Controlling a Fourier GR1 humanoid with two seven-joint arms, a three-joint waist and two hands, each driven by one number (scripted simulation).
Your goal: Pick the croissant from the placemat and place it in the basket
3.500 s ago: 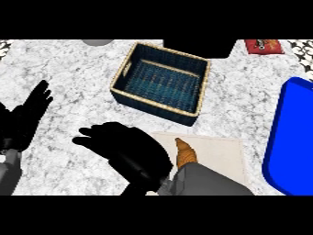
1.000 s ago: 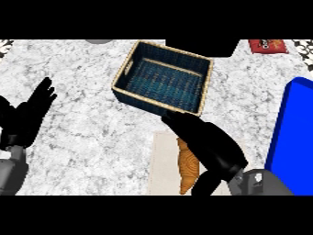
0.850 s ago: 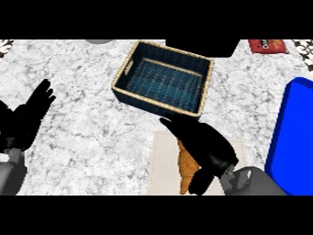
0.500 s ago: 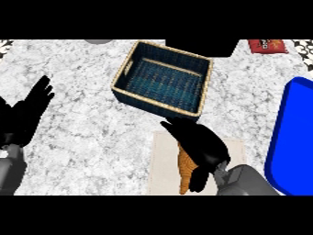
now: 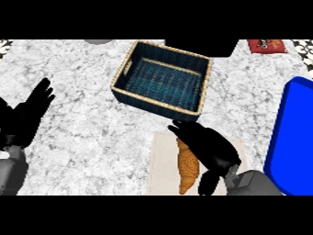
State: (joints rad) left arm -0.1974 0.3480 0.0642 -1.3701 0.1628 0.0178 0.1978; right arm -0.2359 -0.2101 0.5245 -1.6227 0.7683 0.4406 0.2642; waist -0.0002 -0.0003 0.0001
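Within the last second the right hand (image 5: 209, 149) has been drawn back over the croissant (image 5: 186, 170), which lies unlifted on the placemat (image 5: 162, 170) at 5 o'clock, below the basket (image 5: 152, 102). Its fingers are seen straight, not closed, so the grasp is judged still to come. The left hand (image 5: 19, 114) rests open at 9 o'clock.

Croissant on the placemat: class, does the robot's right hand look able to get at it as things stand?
Probably yes. The right hand overlaps the right side of the croissant on the placemat, and nothing lies between them; the basket stands beyond.
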